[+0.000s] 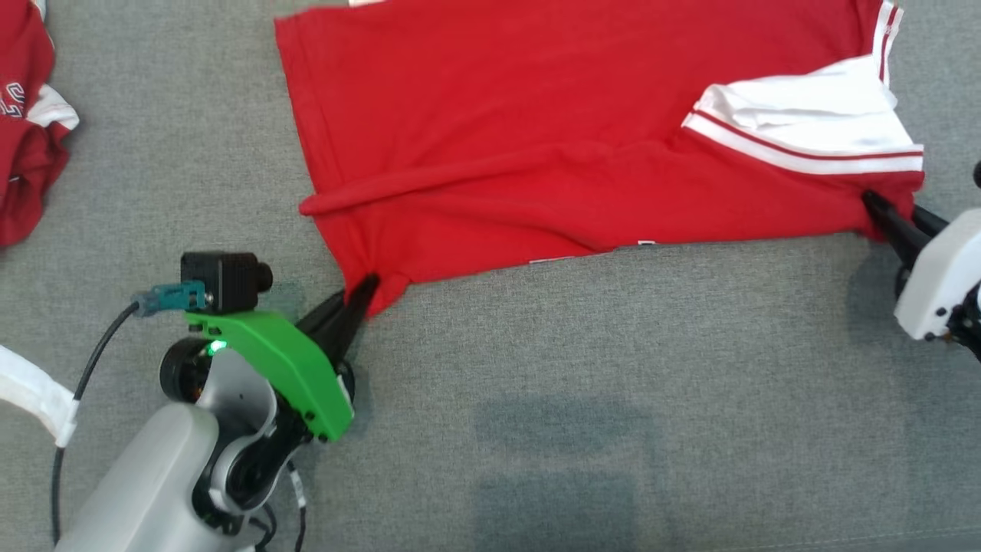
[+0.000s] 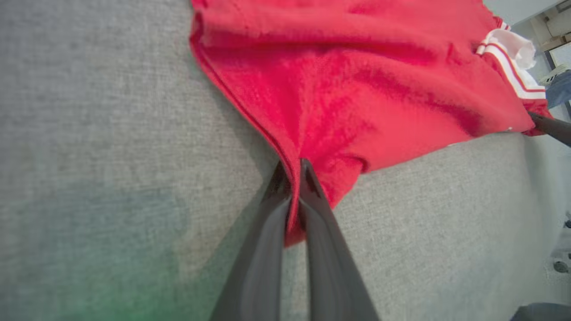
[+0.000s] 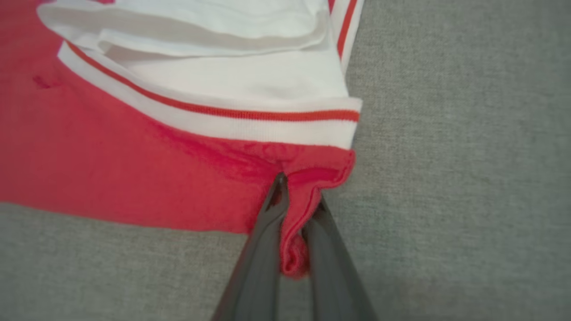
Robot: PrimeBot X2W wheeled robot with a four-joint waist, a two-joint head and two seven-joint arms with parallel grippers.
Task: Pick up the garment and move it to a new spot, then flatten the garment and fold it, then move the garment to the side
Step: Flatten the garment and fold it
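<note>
The garment (image 1: 536, 138) is clamped by left gripper (image 1: 366, 290) and right gripper (image 1: 872, 201); a second shirt (image 1: 19, 161) is seen in head view.

The left gripper (image 1: 368, 284) is made of two long, dark, tapering fingers (image 2: 263, 249). Behind it a bright green bracket (image 1: 283, 356) is fitted, topped by a small black camera (image 1: 222, 280) with a teal plug (image 1: 172, 297) and black cable (image 1: 103, 341). The forearm (image 1: 146, 475) is cased in pale grey. Behind the right gripper (image 1: 874, 201) a white housing (image 1: 939, 268) with dark screws is seen.
</note>
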